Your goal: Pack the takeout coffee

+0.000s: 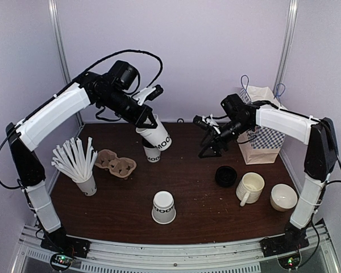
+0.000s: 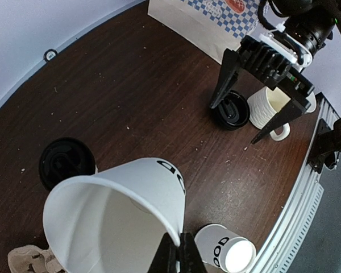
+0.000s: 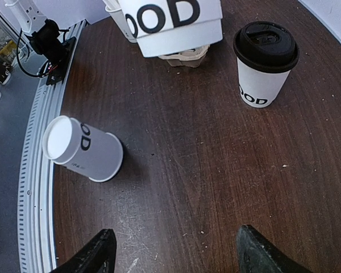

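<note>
My left gripper is shut on the rim of an open white MOO cup, holding it tilted in the air; the left wrist view shows the fingers pinching the cup's rim. Just below it a lidded MOO cup stands upright on the table, also in the right wrist view. Another MOO cup stands upside down near the front. A loose black lid lies at the right. My right gripper is open and empty over the table, its jaws wide apart.
A cardboard cup carrier lies at the left, next to a plain cup of white straws. A checked paper bag stands at the back right. A cream mug and a white bowl sit at the front right.
</note>
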Tool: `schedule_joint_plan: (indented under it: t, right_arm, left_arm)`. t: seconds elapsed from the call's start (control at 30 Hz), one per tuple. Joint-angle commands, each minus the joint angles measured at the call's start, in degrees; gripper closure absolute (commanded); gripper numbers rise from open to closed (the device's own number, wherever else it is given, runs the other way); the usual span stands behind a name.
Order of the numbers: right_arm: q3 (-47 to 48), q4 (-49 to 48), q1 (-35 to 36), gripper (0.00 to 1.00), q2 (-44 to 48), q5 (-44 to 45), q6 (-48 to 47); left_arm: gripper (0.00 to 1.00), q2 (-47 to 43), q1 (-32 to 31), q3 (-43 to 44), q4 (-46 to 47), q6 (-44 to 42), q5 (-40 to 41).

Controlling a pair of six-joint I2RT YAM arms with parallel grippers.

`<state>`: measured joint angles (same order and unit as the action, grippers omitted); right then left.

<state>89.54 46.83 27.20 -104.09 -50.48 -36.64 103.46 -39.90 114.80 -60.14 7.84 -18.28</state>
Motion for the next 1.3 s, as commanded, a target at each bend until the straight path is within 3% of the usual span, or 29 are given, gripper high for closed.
schedule_joint_plan:
  t: [0.0, 0.27, 0.53, 1.27]
  right_arm:
    - [0.43, 2.32, -0.92, 0.25, -0.28, 0.63, 0.01]
    - [-1.89, 4.95, -6.50, 0.26, 2.78, 1.08, 0.78]
    - [-6.27, 3.99, -6.90, 0.25, 7.80, 4.10, 1.97]
    - [-6.35, 4.94, -6.55, 0.25, 8.23, 2.65, 2.64]
  left_arm:
    - [1.00, 3.86, -2.94, 3.49, 1.17, -6.24, 3.97]
    - [1.00, 21.23, -6.35, 16.92, -0.07, -14.58, 11.20]
    - [1.00, 31.56, -8.86, 25.54, 1.33, -19.91, 21.38]
    - [1.00, 38.04, -8.79, 27.31, 2.17, -20.81, 18.28]
